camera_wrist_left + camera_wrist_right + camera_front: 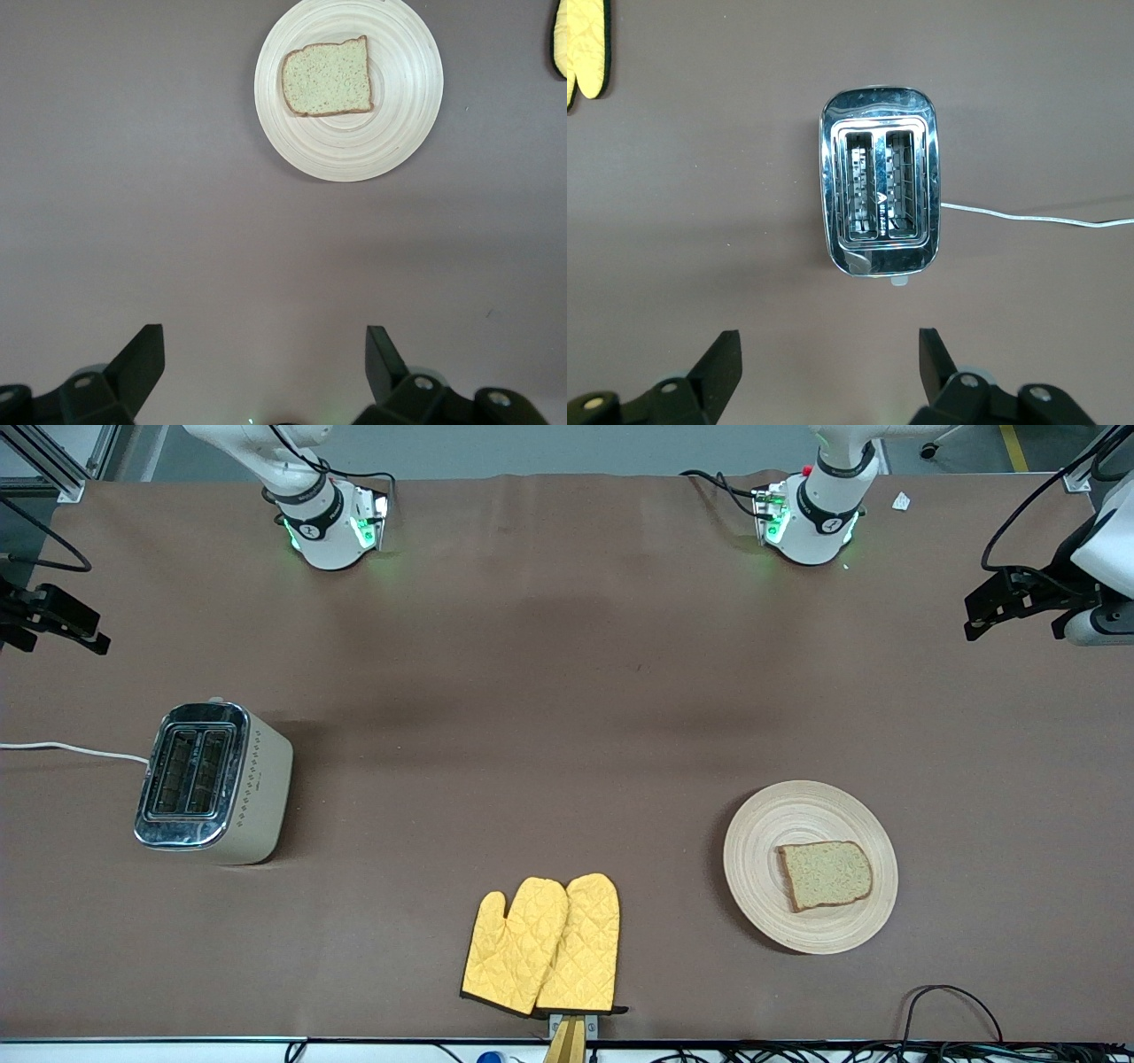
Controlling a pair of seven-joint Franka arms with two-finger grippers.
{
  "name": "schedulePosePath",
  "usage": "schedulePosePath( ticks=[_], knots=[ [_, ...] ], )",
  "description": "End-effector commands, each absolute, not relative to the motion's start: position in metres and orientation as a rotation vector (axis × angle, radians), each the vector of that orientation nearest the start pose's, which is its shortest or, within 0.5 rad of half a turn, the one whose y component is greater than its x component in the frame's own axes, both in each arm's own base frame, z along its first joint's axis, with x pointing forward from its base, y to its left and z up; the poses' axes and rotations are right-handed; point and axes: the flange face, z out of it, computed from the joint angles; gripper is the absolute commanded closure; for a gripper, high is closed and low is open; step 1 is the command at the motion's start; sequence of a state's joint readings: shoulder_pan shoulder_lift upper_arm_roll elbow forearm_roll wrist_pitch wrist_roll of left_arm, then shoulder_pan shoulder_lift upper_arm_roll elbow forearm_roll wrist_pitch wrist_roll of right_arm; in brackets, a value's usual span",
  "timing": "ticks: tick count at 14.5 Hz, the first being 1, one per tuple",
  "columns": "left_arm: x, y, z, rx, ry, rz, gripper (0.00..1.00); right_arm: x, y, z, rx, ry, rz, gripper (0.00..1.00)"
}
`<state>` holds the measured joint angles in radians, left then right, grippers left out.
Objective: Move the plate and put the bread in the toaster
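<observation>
The bread (826, 874) lies flat on the plate (762, 841), toward the left arm's end of the table and near the front camera. The toaster (217, 784) stands at the right arm's end, both slots empty. My left gripper (266, 354) is open and empty, high over bare table short of the plate (399, 106) and bread (328, 78); it shows at the edge of the front view (1014, 615). My right gripper (828, 354) is open and empty, high over bare table beside the toaster (881, 204); it also shows in the front view (53, 624).
A pair of yellow oven mitts (545, 948) lies at the table's near edge, between toaster and plate. The toaster's white cord (71, 748) runs off the right arm's end of the table. Cables hang along the near edge.
</observation>
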<state>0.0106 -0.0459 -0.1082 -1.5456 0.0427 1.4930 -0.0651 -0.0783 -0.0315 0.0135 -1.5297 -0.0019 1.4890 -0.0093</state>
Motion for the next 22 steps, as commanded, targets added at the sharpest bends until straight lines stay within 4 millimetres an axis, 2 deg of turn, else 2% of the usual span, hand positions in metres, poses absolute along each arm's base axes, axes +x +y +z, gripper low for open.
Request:
schedulePosePath(
  ticks=[1,2,3,4,5,6,8,10,15,17,20,22],
  knots=[
    [0.531,-0.045,0.659,-3.084,0.035,0.012,0.00,0.534,-0.037,0.655,-3.123,0.077,0.020,0.00],
    [0.532,-0.041,0.659,-3.088,0.036,0.013,0.00,0.534,-0.037,0.655,-3.123,0.077,0.020,0.04],
    [0.540,-0.033,0.654,-3.095,0.018,0.024,0.00,0.535,-0.037,0.654,-3.124,0.075,0.020,0.33],
    [0.546,-0.027,0.650,-3.099,0.002,0.034,0.00,0.535,-0.037,0.654,-3.123,0.077,0.020,0.37],
    [0.555,-0.017,0.642,-3.108,-0.026,0.052,0.00,0.535,-0.037,0.654,-3.123,0.077,0.023,0.10],
    [0.568,-0.006,0.632,-3.134,-0.057,0.073,0.00,0.535,-0.037,0.654,-3.123,0.079,0.023,0.00],
    [0.597,0.030,0.601,-3.177,-0.116,0.137,0.00,0.534,-0.037,0.655,-3.123,0.077,0.020,0.00],
    [0.619,0.058,0.558,-3.233,-0.140,0.179,0.00,0.535,-0.037,0.654,-3.123,0.077,0.023,0.00],
    [0.656,0.128,0.449,-3.425,-0.377,0.253,0.00,0.535,-0.037,0.654,-3.123,0.077,0.023,0.00],
    [0.665,0.148,0.407,-3.490,-0.439,0.264,0.00,0.535,-0.037,0.654,-3.123,0.075,0.023,0.00],
    [0.677,0.164,0.345,-3.618,-0.551,0.259,0.00,0.535,-0.037,0.654,-3.123,0.075,0.023,0.00],
    [0.680,0.169,0.298,-3.774,-0.789,0.321,0.00,0.534,-0.037,0.655,-3.124,0.074,0.020,0.00]
  ],
)
